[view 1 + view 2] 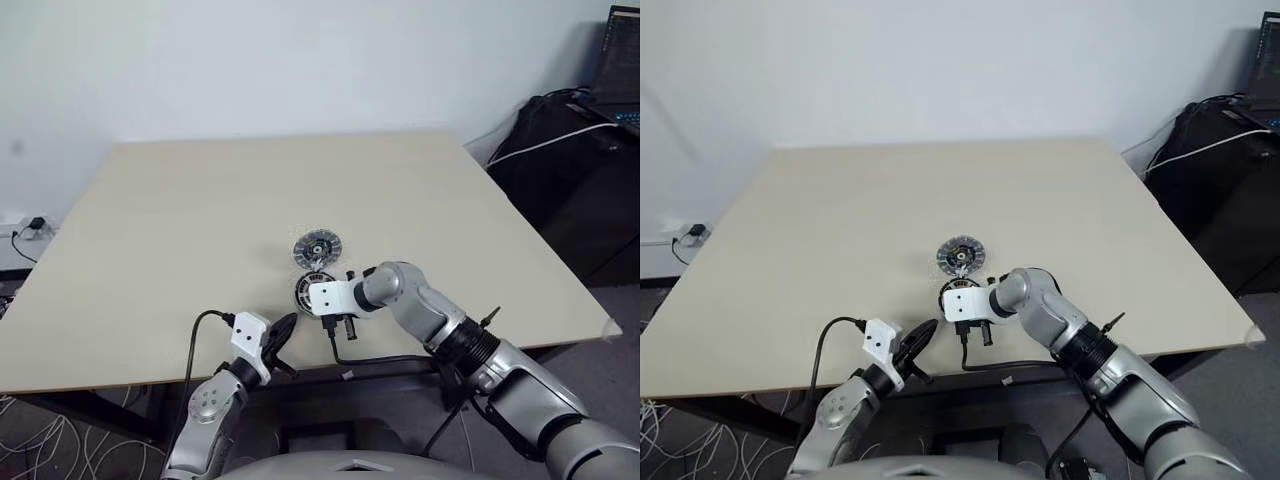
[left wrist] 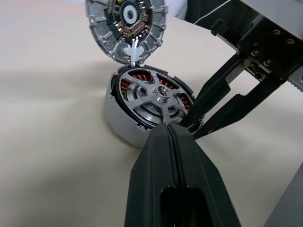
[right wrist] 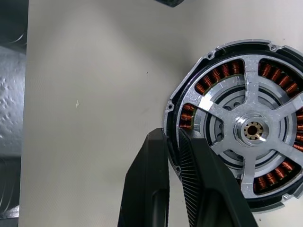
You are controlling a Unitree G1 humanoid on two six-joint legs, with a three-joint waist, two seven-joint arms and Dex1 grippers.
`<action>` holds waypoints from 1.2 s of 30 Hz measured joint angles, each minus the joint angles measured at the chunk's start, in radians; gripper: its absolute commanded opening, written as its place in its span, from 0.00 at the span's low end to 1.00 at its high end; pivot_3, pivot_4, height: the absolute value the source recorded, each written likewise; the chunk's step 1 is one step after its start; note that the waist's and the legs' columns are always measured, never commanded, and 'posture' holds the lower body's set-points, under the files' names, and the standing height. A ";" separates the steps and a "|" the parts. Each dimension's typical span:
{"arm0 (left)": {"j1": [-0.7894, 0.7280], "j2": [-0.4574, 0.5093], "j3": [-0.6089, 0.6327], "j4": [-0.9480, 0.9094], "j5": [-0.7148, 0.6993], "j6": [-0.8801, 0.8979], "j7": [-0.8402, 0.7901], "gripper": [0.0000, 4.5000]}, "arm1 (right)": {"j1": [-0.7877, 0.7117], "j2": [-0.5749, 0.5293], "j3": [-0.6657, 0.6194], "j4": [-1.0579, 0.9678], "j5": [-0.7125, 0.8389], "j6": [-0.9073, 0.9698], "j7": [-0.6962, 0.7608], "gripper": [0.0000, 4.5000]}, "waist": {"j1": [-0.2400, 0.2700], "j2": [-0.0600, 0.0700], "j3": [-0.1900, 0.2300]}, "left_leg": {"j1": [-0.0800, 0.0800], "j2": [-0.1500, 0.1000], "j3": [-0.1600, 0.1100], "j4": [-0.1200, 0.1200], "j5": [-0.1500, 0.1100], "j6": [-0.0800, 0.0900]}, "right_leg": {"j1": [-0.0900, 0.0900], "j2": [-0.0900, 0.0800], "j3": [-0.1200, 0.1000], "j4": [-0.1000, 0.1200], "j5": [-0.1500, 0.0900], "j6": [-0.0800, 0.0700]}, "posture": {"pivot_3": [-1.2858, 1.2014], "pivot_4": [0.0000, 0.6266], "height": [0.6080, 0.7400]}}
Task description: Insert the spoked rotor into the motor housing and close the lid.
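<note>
Left wrist view: my left pincer (image 2: 170, 130) is pressed together, empty. Beyond it, my right pincer (image 3: 171, 137) pinches the motor housing (image 2: 124, 124) rim on the desk (image 1: 180, 210), spoked rotor (image 2: 158, 94) seated inside. Farthest, the lid (image 2: 125, 23) awaits; I should lower it squarely.

Showing as bright machined metal, the spoked rotor (image 3: 251, 130), its spokes and hub smooth and satin-glossy, catching light. Gleaming around it, glossy copper wire windings inside the motor housing (image 2: 118, 125), its outer wall looking like brushed silver metal. Looking like cast grey metal, the lid (image 2: 125, 26), with matt dark parts at its centre. Appearing as matt black plastic, the fingers of the right gripper (image 3: 173, 137), one inner face finely ribbed. Reading as smooth, matt beige laminate, the table (image 1: 200, 220).
</note>
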State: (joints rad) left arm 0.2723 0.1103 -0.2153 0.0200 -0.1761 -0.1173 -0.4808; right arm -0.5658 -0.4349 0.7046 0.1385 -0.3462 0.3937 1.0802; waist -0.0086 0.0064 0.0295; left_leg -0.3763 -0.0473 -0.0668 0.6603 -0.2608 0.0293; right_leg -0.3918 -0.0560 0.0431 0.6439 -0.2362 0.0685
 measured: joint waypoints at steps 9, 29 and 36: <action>-0.001 -0.007 -0.001 0.000 0.000 0.001 0.000 0.00 | 0.084 0.023 -0.096 -0.202 0.075 0.342 -0.014 0.02 | 0.004 0.000 0.000 | -0.001 -0.001 -0.001 -0.001 0.000 0.000 | -0.002 -0.001 0.000 0.000 0.000 0.000 | 0.52 0.00 1.00; -0.002 -0.010 0.000 0.000 -0.002 0.012 -0.004 0.00 | 0.090 0.226 -0.277 -0.476 0.342 1.154 -0.310 0.02 | -0.002 0.000 0.001 | -0.003 -0.002 -0.002 -0.001 -0.001 -0.001 | -0.003 -0.004 -0.001 0.000 0.000 0.000 | 0.52 0.00 1.00; -0.001 -0.010 0.000 0.000 -0.002 0.021 -0.005 0.00 | 0.075 0.298 -0.350 -0.440 0.395 1.210 -0.453 0.02 | -0.003 0.000 0.001 | -0.003 -0.003 -0.002 -0.002 -0.001 -0.001 | -0.003 -0.004 -0.001 0.000 0.000 0.000 | 0.52 0.00 1.00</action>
State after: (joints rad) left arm 0.2715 0.1002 -0.2149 0.0201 -0.1782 -0.0961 -0.4856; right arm -0.4907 -0.1366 0.3547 -0.3013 0.0491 1.6040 0.6267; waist -0.0120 0.0064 0.0304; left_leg -0.3790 -0.0505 -0.0690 0.6582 -0.2617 0.0288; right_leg -0.3949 -0.0603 0.0420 0.6436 -0.2366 0.0689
